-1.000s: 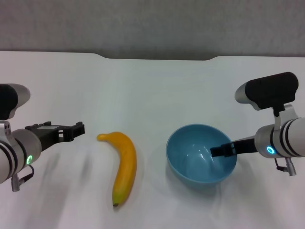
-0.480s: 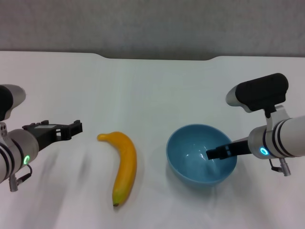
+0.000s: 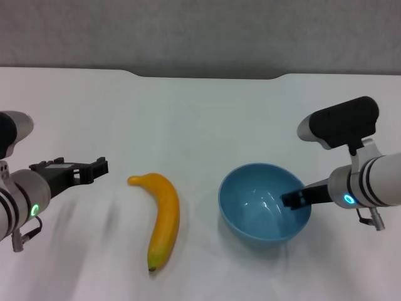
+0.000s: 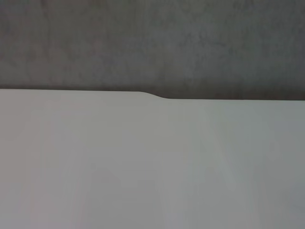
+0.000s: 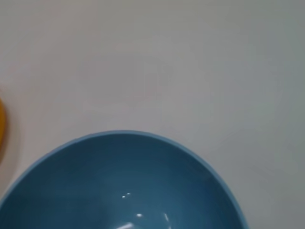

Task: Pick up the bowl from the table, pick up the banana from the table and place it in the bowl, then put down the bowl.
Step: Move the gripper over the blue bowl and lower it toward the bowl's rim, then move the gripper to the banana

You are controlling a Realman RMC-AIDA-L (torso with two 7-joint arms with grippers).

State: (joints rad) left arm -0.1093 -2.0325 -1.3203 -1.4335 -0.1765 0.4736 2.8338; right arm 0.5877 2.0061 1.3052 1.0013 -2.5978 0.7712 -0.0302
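Observation:
The light blue bowl (image 3: pixel 260 210) stands upright on the white table (image 3: pixel 200 125), right of centre. My right gripper (image 3: pixel 291 199) reaches in from the right, its dark tip just over the bowl's right rim, inside the bowl. The right wrist view looks down into the bowl (image 5: pixel 124 186), with a sliver of the banana (image 5: pixel 1 126) at the picture's edge. The yellow-orange banana (image 3: pixel 164 216) lies left of the bowl, its dark tip toward me. My left gripper (image 3: pixel 94 168) hovers left of the banana, apart from it, holding nothing.
The table's far edge has a shallow notch (image 3: pixel 207 76) against a grey wall. The left wrist view shows only bare tabletop (image 4: pixel 143 167) and that wall. Nothing else stands on the table.
The right arm shifted left over the last second. Its tip went deeper into the bowl, then drew back toward the right rim. The left gripper moved slightly left, then held still.

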